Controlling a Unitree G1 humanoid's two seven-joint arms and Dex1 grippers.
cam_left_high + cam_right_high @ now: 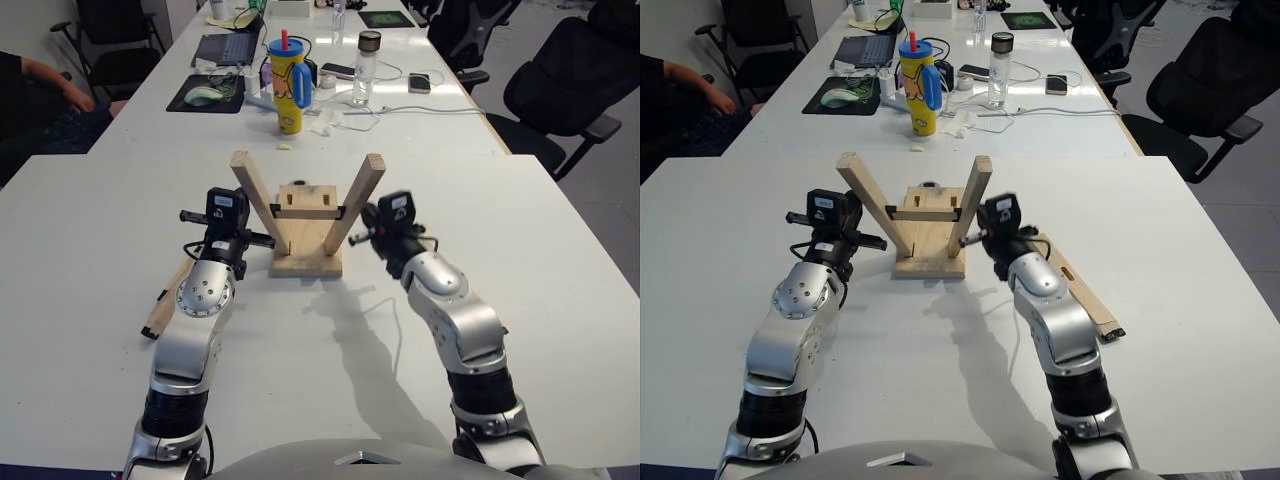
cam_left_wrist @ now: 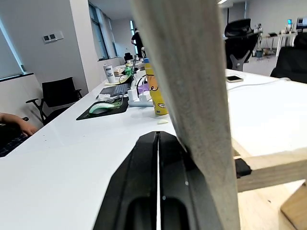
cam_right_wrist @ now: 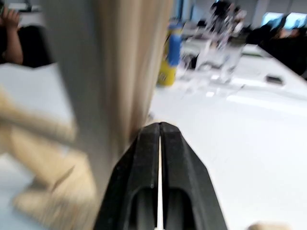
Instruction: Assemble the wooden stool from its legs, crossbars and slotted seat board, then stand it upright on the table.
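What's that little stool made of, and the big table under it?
The stool's legs and seat board look like pale bare wood: matte, faint grain, no paint. The table looks like smooth white laminate or a painted top, slightly glossy; which one is unclear.

Both arms were stretched forward, one on each side of the half-built stool (image 1: 306, 213). The left arm (image 1: 190, 330) ran almost straight ahead with its wrist level. The left gripper (image 1: 264, 239) was turned inward toward the stool's left leg, its tips just beside the wood. Its two fingers (image 2: 139, 163) lay pressed together, with only a hairline seam between them. The right arm (image 1: 458, 320) angled inward from the elbow, bringing the right gripper (image 1: 358, 237) up beside the stool's right leg. Its fingers (image 3: 144, 158) were likewise closed flat on each other, with nothing between them.
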